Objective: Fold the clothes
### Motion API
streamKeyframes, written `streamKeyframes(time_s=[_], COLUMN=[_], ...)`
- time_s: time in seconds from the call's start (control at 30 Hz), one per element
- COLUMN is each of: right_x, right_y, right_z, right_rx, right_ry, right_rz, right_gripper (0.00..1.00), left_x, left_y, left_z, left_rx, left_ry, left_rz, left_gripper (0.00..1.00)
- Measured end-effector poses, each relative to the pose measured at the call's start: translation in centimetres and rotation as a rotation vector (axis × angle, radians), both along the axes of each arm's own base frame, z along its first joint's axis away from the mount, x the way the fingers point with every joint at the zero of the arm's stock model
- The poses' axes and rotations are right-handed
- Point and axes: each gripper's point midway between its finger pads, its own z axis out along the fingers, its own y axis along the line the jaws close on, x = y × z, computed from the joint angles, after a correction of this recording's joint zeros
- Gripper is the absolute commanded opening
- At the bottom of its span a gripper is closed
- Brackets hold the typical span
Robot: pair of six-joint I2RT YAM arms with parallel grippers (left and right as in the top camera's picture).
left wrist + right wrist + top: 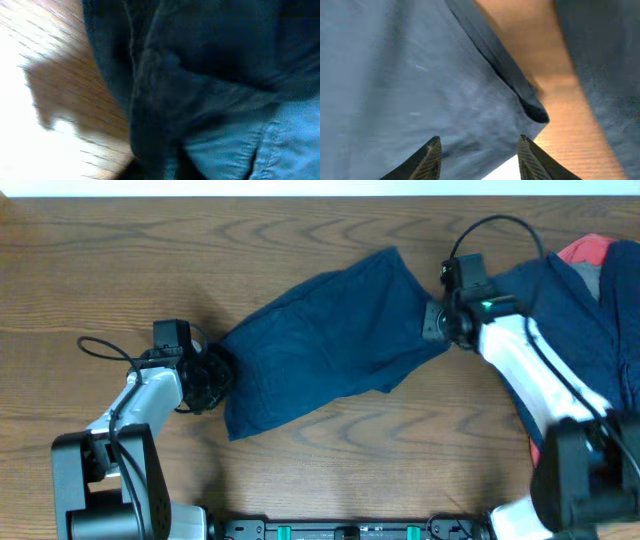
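Item under inspection: one navy garment [330,340], lying spread and slanted on the wooden table [120,260], its surface rumpled and no fold made in it. All positions below are given relative to this garment. The left gripper [208,376] sits at its left end, in contact with the cloth edge. The left wrist view is blurred and filled with dark fabric [210,75] beside a strip of table [75,85], and from these views I cannot tell whether this claw is spread or clamped. The right gripper [437,322] sits at the garment's opposite, right-hand edge. The right wrist view shows its two fingertips [431,159] set wide apart with nothing between them (blue cloth lies just beyond the tips). A thick dark hem [510,80] runs along the garment's border there, with bare table [570,115] beside it. Further right of the garment, past the right gripper, lies a heap of navy clothes [565,300], separated from the garment by a strip of table. A coral-red piece [588,248] and a grey piece [608,278] show at the heap's far side.
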Motion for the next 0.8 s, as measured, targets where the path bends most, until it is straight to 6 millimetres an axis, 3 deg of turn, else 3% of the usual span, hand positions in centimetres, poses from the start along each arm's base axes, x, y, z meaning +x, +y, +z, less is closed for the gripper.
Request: streamKeyframes(time_s=[0.13, 0.3, 0.4, 0.6, 0.8], right_x=[-0.2, -1.4, -2.6, -5.8, -10.0], right_y=[1.4, 5.5, 9.1, 16.8, 25.4], right_z=[2.7, 2.0, 1.1, -3.0, -8.0], right_rx=[0.049, 0.094, 0.122, 0.157, 0.253], right_ry=[-0.065, -0.037, -0.015, 0.064, 0.112], right_rz=[0.067, 0.233, 0.363, 0.596, 0.820], right_gripper=[0.42, 0.30, 0.22, 0.15, 0.15], left_x=[-0.7, -2.8, -2.8, -2.2, -1.2], left_y=[-0.6, -1.0, -0.9, -0.7, -0.8], left_z=[0.3, 2.2, 5.5, 13.1, 17.3], left_rx=[-0.028, -0.041, -0.027, 0.004, 0.009], left_ry=[0.015, 0.076, 0.058, -0.040, -0.133], left_rz=[-0.031, -0.074, -0.094, -0.119, -0.129], left_gripper=[0.06, 0.06, 0.06, 0.06, 0.06])
